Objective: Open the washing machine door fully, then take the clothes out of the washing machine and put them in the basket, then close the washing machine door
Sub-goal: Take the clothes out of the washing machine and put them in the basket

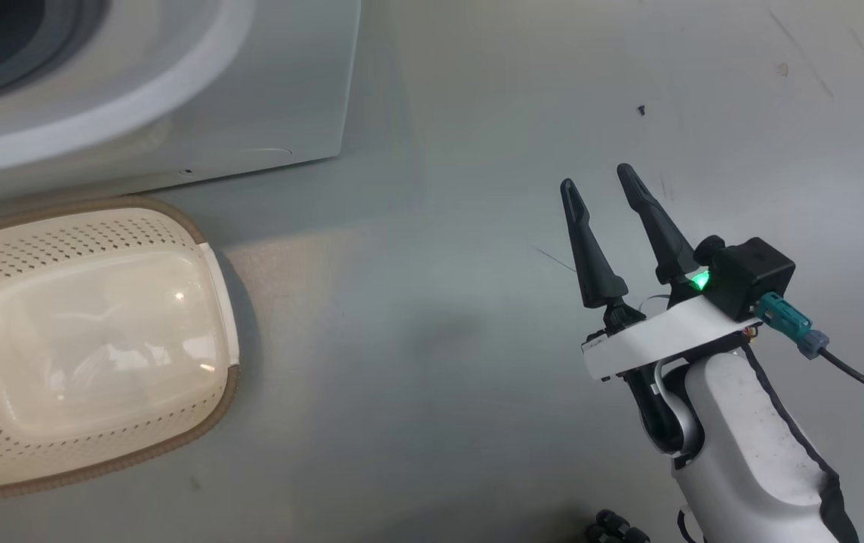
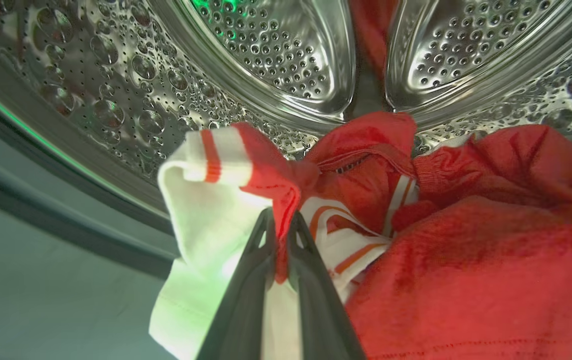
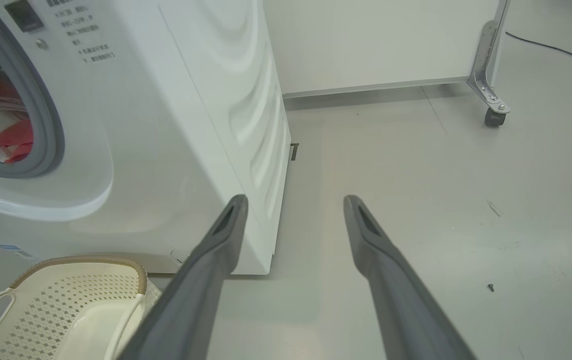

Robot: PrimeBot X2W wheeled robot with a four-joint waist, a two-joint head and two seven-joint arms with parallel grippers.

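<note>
In the left wrist view my left gripper point(image 2: 281, 220) is inside the steel drum of the washing machine point(image 2: 276, 55), shut on a fold of the clothes point(image 2: 465, 280), a red jersey with white and striped trim. From the right wrist the machine point(image 3: 166, 125) is a white box with red fabric point(image 3: 13, 142) visible through its grey-sealed opening. The cream basket point(image 1: 84, 339) stands on the floor before the machine, nothing in it. My right gripper point(image 1: 598, 177) hangs open over bare floor to the right of the basket, nothing between its fingers. The door is out of view.
A white panel on a metal bracket with a castor point(image 3: 493, 116) stands behind the machine at the right. A black cable point(image 3: 555, 50) runs along the floor there. A small dark screw point(image 1: 641, 110) lies on the grey floor beyond my right gripper.
</note>
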